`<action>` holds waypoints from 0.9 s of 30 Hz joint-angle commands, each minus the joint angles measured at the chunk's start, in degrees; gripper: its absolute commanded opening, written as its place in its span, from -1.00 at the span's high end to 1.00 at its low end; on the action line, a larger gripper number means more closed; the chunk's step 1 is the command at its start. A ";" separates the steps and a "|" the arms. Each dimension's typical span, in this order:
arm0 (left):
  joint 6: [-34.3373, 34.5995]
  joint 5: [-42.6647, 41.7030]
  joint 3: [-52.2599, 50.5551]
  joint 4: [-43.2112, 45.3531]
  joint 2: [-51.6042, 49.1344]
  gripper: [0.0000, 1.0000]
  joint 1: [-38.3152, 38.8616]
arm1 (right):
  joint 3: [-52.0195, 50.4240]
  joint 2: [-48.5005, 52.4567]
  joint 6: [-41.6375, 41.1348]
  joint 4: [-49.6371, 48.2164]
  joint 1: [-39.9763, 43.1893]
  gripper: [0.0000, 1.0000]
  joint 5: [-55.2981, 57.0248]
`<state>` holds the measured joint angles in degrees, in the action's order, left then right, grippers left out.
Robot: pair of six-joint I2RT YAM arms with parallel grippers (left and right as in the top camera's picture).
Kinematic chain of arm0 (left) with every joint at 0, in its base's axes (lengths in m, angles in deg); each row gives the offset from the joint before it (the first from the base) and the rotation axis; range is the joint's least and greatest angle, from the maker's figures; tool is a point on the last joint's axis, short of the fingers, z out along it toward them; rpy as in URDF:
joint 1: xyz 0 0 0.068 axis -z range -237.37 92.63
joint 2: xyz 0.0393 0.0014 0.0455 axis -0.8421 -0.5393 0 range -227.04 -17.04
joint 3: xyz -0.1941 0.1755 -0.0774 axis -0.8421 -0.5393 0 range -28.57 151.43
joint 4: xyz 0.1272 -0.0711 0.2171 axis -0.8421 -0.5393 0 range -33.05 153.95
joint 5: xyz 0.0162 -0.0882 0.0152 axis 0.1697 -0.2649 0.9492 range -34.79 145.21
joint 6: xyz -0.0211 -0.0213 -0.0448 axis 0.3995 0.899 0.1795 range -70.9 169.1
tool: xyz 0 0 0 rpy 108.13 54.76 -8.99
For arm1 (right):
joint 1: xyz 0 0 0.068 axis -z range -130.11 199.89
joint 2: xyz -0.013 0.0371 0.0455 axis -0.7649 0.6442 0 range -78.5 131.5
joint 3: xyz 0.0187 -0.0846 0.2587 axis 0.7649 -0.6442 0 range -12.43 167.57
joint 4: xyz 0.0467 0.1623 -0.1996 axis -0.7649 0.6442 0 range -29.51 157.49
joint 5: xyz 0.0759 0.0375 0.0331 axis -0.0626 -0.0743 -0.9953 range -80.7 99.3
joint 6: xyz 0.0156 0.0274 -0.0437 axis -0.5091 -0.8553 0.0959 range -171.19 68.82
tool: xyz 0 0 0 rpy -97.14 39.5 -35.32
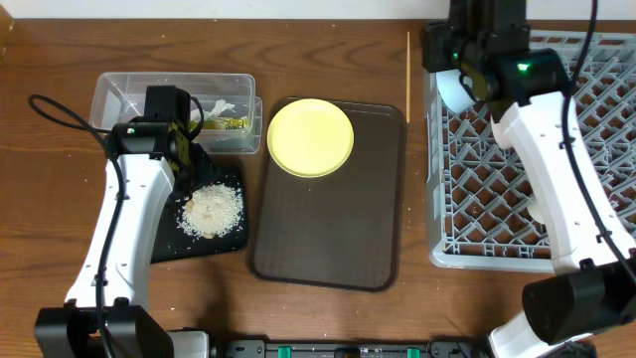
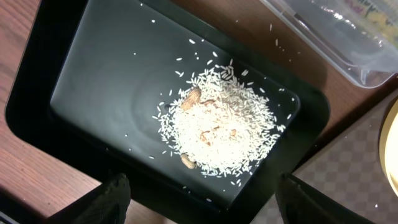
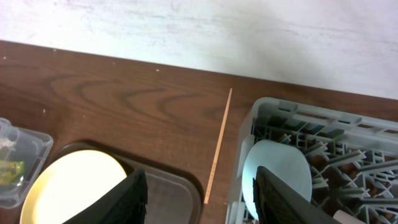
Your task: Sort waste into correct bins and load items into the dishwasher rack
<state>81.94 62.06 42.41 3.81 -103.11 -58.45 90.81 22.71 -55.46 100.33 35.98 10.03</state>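
The clear tub at the back left holds the snack wrapper and the white scrap. The black tray holds the rice pile, which also shows in the left wrist view. My left gripper is open and empty above the black tray. The yellow plate lies on the brown serving tray. One chopstick lies on the table beside the grey rack. The light blue bowl stands on edge in the rack. My right gripper is half open above the rack's left edge.
The brown serving tray lies between the black tray and the rack. The rack fills the right side. The clear tub's corner lies just past the black tray. The right arm hides part of the rack.
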 commanded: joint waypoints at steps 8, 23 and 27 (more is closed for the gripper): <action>0.48 1.14 0.48 1.09 -0.09 -0.54 -0.24 | 2.64 11.23 1.79 -6.40 -3.85 -0.04 4.87; 0.48 1.14 0.48 1.09 -0.09 -0.54 -0.24 | 2.64 27.43 -3.10 -13.27 -4.66 0.05 17.51; 0.46 1.14 0.48 1.09 -0.09 -0.54 -0.24 | 2.64 29.33 -5.97 -12.70 -4.52 0.04 17.88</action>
<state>81.94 62.06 42.41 5.06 -103.11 -58.45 92.76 50.05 -58.04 87.41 31.81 25.46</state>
